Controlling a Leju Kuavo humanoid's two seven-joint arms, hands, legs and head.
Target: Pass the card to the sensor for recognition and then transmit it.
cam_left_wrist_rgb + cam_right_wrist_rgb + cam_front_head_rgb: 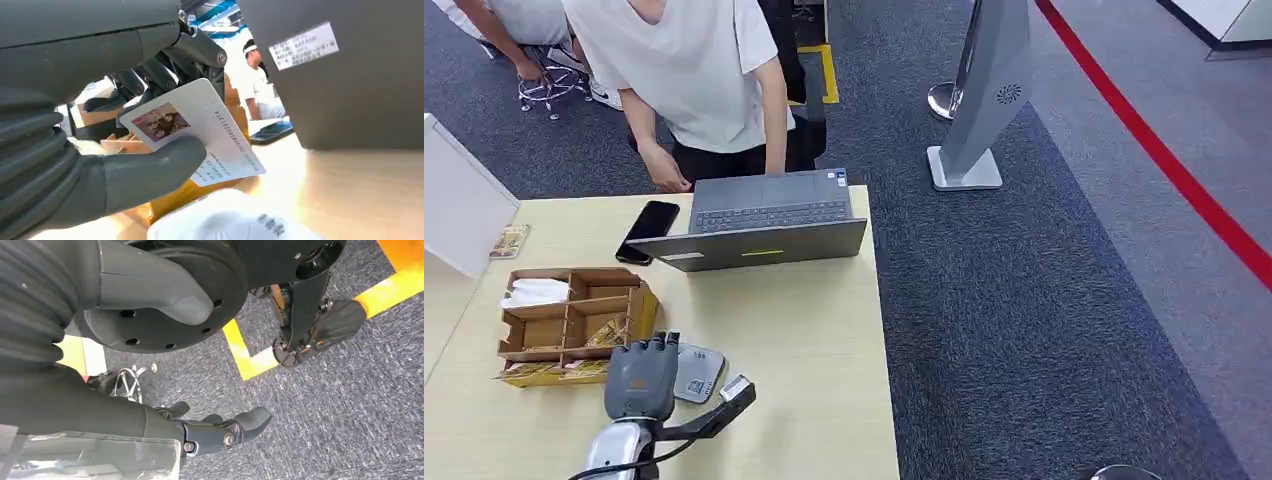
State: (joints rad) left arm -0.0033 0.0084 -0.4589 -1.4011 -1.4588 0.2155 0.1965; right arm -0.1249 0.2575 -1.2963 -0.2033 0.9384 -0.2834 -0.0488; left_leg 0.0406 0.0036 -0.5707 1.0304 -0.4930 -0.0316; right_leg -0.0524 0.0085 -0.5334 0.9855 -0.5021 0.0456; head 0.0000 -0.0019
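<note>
The card (pixel 200 132), white with a small photo and printed lines, is pinched between the thumb and dark fingers of the left hand (pixel 641 378), just above the pale sensor (pixel 699 372) on the wooden table (pixel 824 350). In the head view the hand hides the card and part of the sensor. The left hand is palm down beside the cardboard organizer (pixel 574 325). The right hand (pixel 220 432) hangs over grey carpet (pixel 350 405), fingers loosely curled, holding nothing.
</note>
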